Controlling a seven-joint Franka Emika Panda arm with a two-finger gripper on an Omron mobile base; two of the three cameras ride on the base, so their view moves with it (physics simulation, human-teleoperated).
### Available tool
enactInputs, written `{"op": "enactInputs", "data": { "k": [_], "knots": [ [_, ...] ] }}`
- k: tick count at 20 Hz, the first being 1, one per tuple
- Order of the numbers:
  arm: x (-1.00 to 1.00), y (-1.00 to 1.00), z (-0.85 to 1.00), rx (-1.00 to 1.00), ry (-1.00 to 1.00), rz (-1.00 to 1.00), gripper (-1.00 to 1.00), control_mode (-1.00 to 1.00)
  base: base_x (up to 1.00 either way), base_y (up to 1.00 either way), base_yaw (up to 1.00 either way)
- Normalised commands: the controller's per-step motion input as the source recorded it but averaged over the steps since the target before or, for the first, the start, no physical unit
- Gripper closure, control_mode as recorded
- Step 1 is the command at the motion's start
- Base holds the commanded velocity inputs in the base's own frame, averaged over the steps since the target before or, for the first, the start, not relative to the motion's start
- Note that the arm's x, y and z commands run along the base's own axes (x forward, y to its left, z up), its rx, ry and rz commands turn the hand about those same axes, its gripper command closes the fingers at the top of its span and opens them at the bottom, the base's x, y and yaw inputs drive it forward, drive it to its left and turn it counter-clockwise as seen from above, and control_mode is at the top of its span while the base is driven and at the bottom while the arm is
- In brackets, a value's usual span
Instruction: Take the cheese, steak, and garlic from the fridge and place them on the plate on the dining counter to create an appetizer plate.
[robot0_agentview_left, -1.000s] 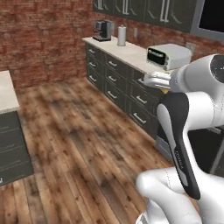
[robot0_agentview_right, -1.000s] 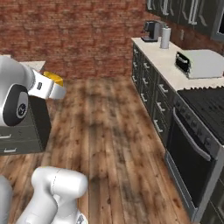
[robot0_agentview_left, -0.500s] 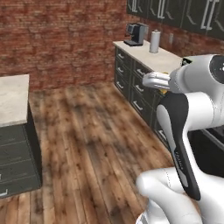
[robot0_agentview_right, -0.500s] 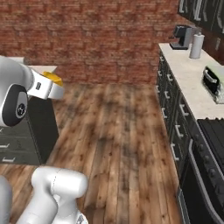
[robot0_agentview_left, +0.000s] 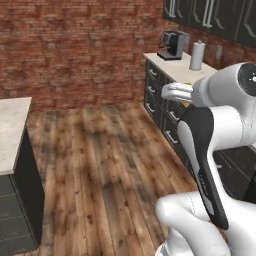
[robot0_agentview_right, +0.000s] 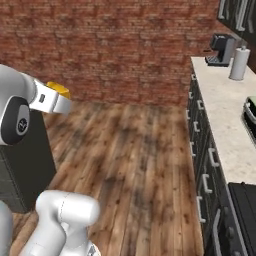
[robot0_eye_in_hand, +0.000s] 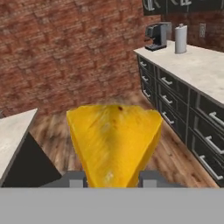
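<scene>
Our hand is pinching the cheese, the yellow-orange wedge clamped between the two fingers, its broad end pointing away from us in the hand view. In the right base view the cheese juts from the end of the white wrist, held up in the air above the wooden floor. In the left base view only a sliver of it shows behind the wrist. To our left stands a beige stone tabletop on a dark base. Along the right runs another pale tabletop over dark drawer cabinets, carrying a coffee machine and, beside it, a paper towel roll. A red brick wall closes the far side.
</scene>
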Motion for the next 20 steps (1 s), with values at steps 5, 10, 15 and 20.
{"op": "enactInputs", "data": {
  "k": [5,10,15,20],
  "knots": [
    [0.0,0.0,0.0,0.0,0.0,0.0,1.0,1.0,1.0,-0.49,0.0],
    [0.0,0.0,0.0,0.0,0.0,0.0,1.0,1.0,1.0,-0.1,0.0],
    [0.0,0.0,0.0,0.0,0.0,0.0,1.0,1.0,1.0,0.0,0.05],
    [0.0,0.0,0.0,0.0,0.0,0.0,1.0,1.0,1.0,0.0,0.25]
  ]
}}
